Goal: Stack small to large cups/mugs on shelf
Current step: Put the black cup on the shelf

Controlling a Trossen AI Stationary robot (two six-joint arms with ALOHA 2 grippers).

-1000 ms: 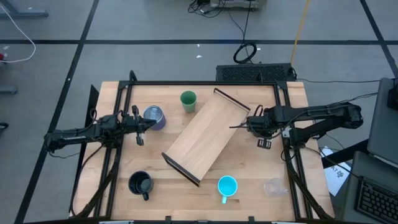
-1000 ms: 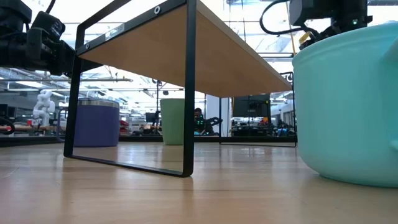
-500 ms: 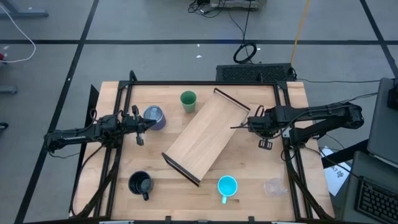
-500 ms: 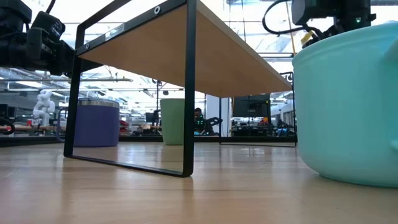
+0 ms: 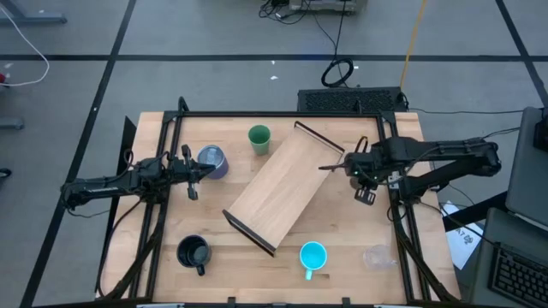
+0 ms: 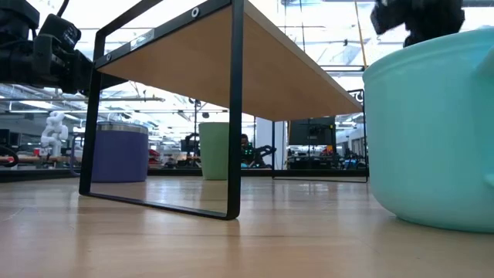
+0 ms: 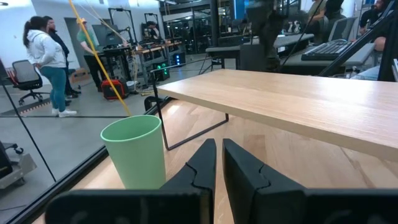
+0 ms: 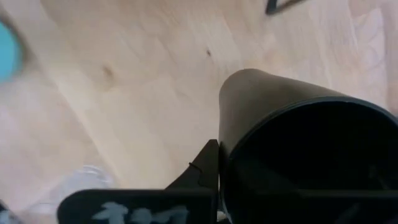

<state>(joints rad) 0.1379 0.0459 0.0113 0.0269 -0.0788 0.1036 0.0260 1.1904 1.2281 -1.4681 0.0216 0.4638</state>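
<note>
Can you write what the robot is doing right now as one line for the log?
right gripper: shut on black mug, beside shelf | left gripper: shut, empty, near purple mug | shelf: no cups on it

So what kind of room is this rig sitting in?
Most likely a robotics lab or workshop: people standing by rolling office chairs, workbenches loaded with electronic equipment, and cables trailing over the grey taped floor beyond the light wooden table.

People [image 7: 43,59] stand talking in the workshop beyond the light wooden counter [image 5: 342,244]; black cables [image 5: 338,70] coil on the grey floor.
</note>
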